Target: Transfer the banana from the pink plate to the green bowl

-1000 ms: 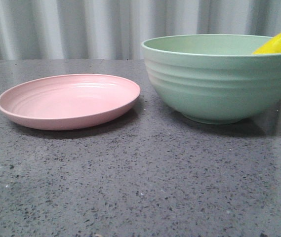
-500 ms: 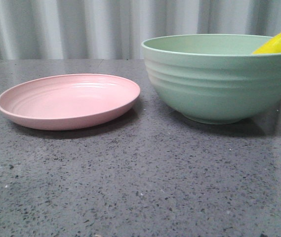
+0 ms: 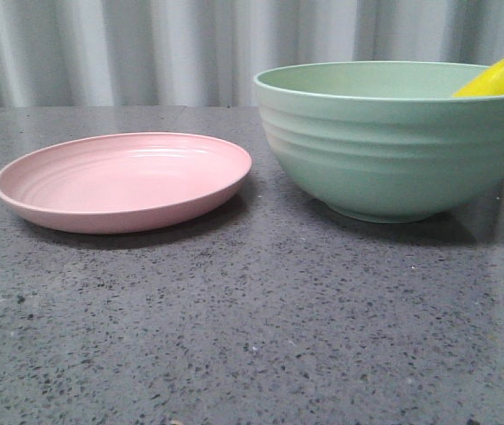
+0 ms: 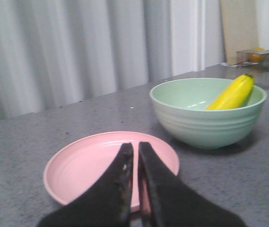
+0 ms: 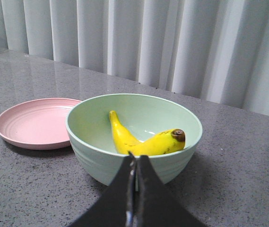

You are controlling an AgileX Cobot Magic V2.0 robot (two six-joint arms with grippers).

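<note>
The banana (image 5: 141,139) lies inside the green bowl (image 5: 101,161), and the pink plate (image 3: 123,181) beside it has nothing on it, so I judge the transfer as done. No further move on the banana seems needed; what remains is probably only to take the arms away.

The right gripper (image 5: 134,163) is the nearer one: it sits just before the bowl's near wall, fingers closed together with nothing between them. The banana is beyond and a little above the fingertips, its long axis slanting from the bowl floor up to the rim, dark tip resting near the edge. The left gripper (image 4: 135,156) hangs over the plate, fingers almost together and empty, well apart from the bowl.

The front view shows only a yellow end above the rim and neither gripper. The right wrist view shows the whole curve of the banana and how it leans on the wall.
</note>
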